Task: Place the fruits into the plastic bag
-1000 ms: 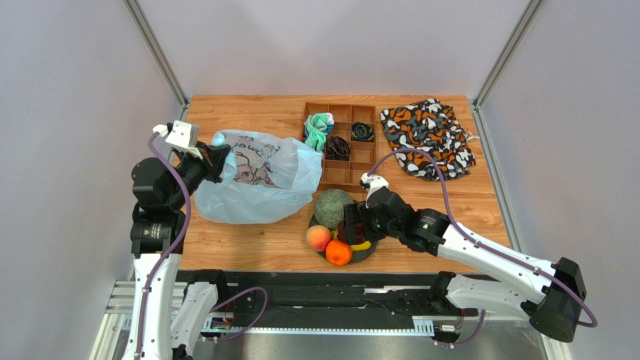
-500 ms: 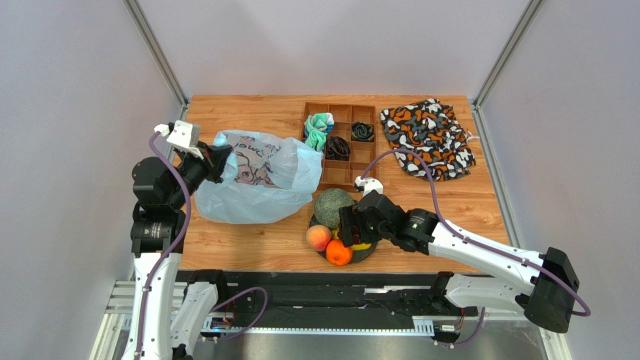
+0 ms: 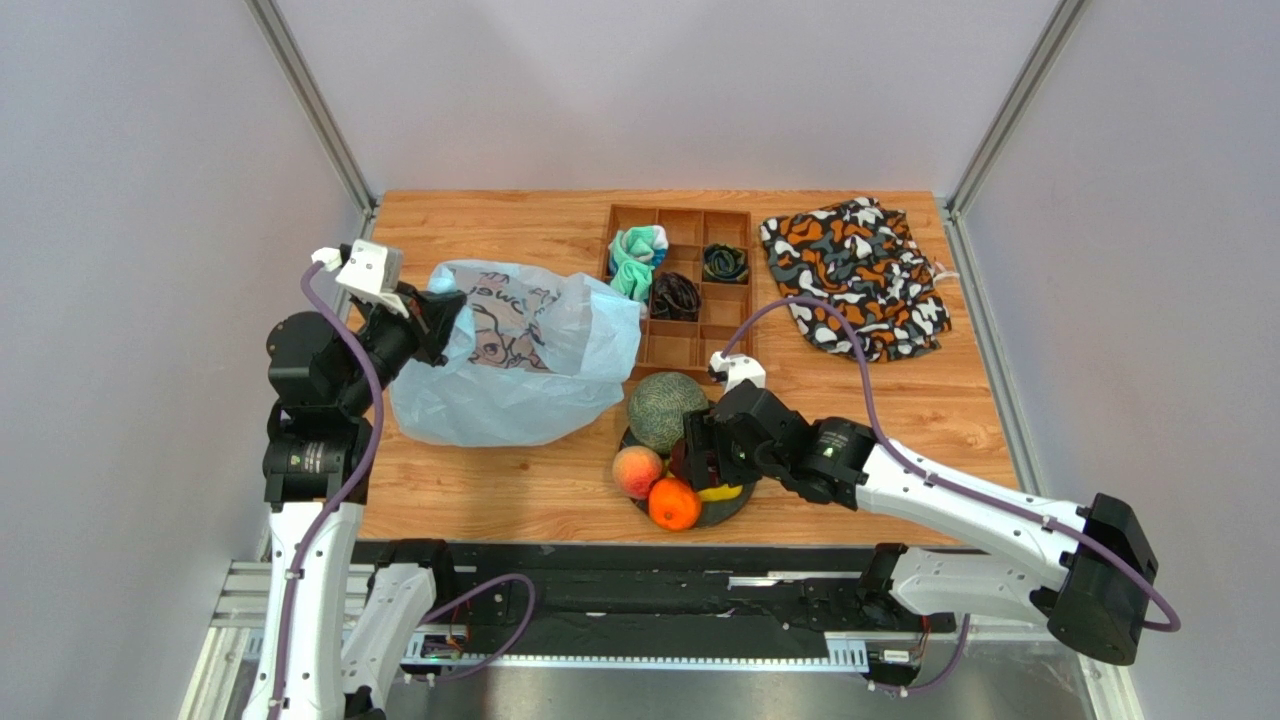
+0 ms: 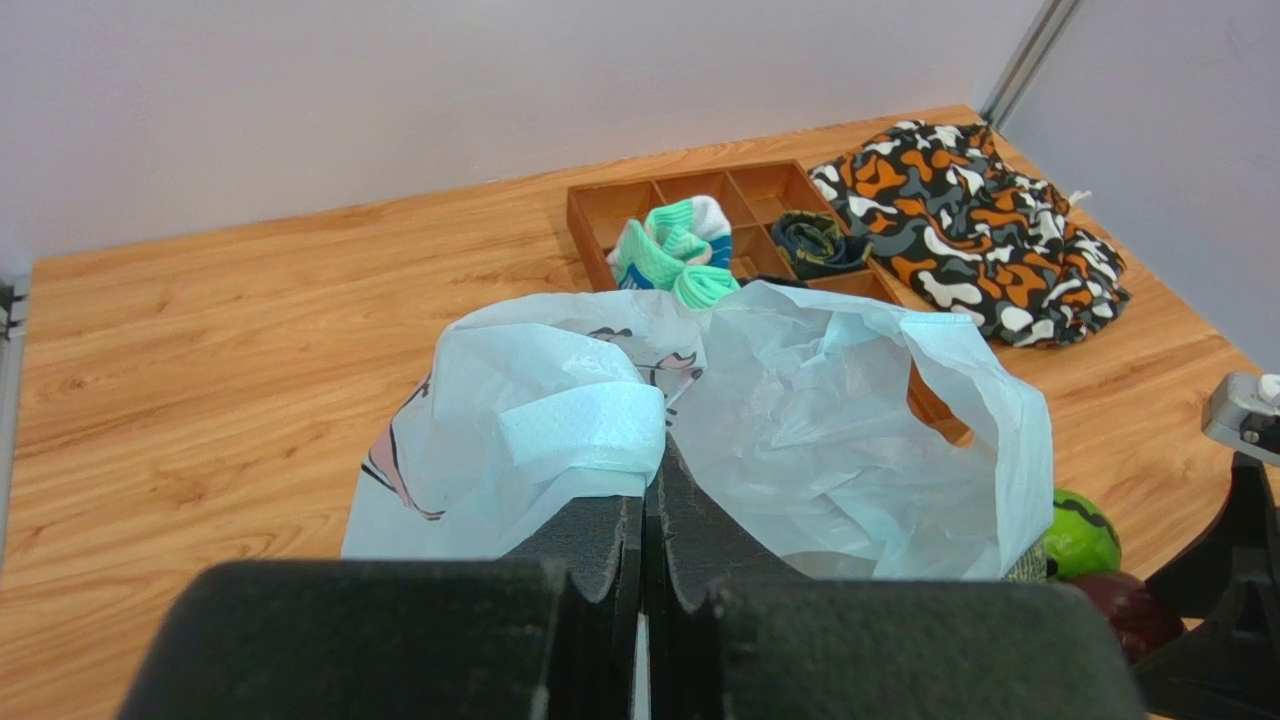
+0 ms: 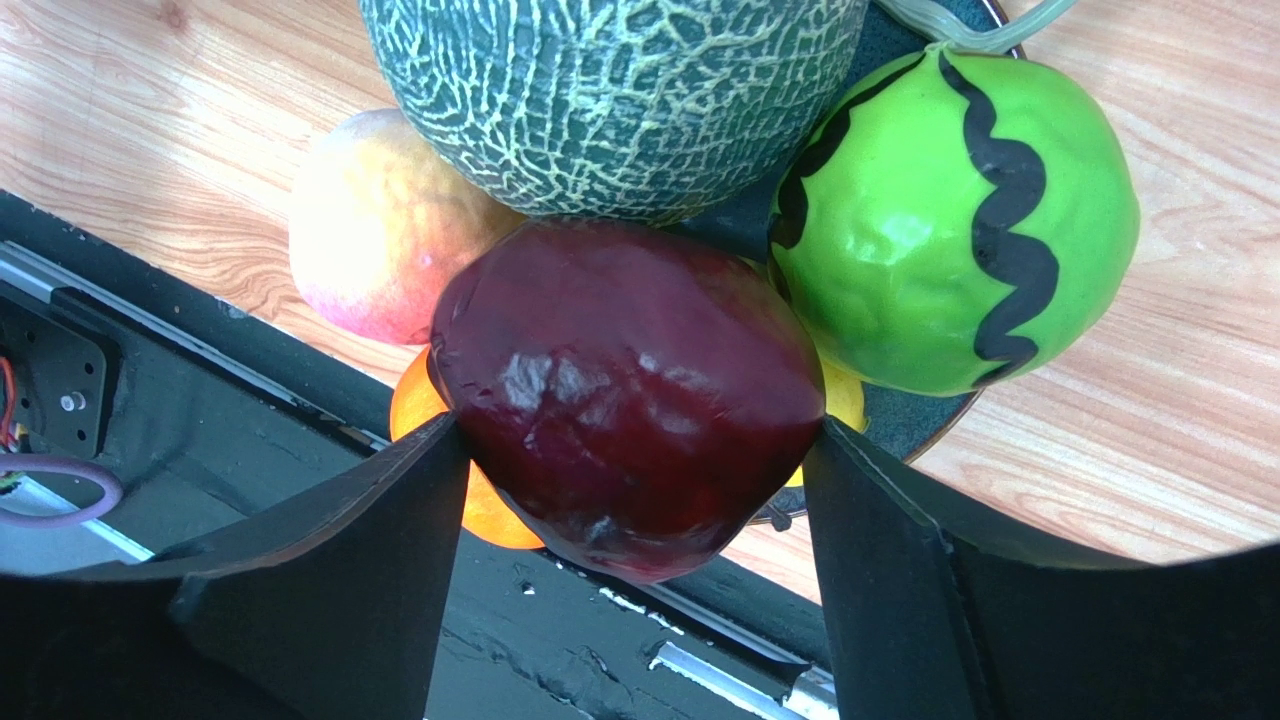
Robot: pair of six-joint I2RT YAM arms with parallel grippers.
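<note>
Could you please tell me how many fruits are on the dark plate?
6, piled on the plate: melon farthest, peach and orange nearest, dark red fruit within the right claw, green bumpy fruit beside it, yellow banana mostly hidden underneath.

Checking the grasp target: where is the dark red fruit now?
In the right wrist view, the dark red fruit sits between the jaws of the right gripper, below the melon, flanked by peach and green fruit.

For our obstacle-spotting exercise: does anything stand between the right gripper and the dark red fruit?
Nothing visible. The right gripper straddles the dark red fruit, one finger at each side, with no other fruit in between.
</note>
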